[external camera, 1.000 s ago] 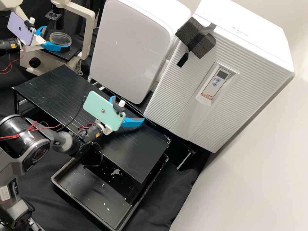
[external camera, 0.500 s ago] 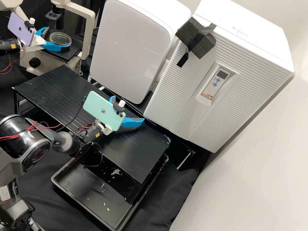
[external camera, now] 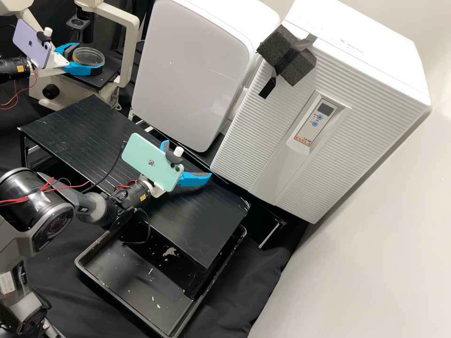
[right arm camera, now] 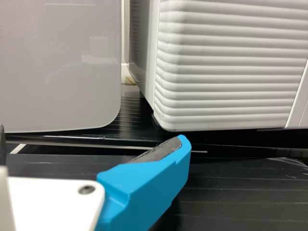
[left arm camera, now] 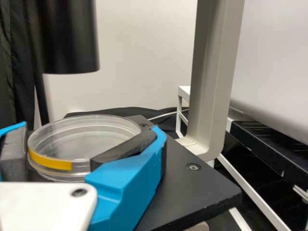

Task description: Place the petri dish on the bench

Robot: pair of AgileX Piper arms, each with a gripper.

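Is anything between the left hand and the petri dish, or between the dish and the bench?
Nothing between the left hand and the petri dish: its pads lie against it. Toward the bench, the microscope's beige frame rises beside the stage, and a black cylinder hangs above, so both probably need skirting.

Dish (external camera: 89,57): clear, glossy, smooth; plastic or glass, can't tell. Both grippers' fingers (right arm camera: 144,185): smooth blue plastic, slight sheen. Pads (right arm camera: 166,150): dark grey, matt, rough. Stage (left arm camera: 202,190): flat black, low gloss, smooth; screws (left arm camera: 193,166) metal. Bench (external camera: 80,124): black, satin, finely grooved. Tray (external camera: 89,277): black plastic, semi-gloss. Right-hand cabinet (external camera: 253,141): white, ribbed, semi-gloss. Block (external camera: 277,47): coarse matt foam. Drape (external camera: 253,286): black cloth, matt.
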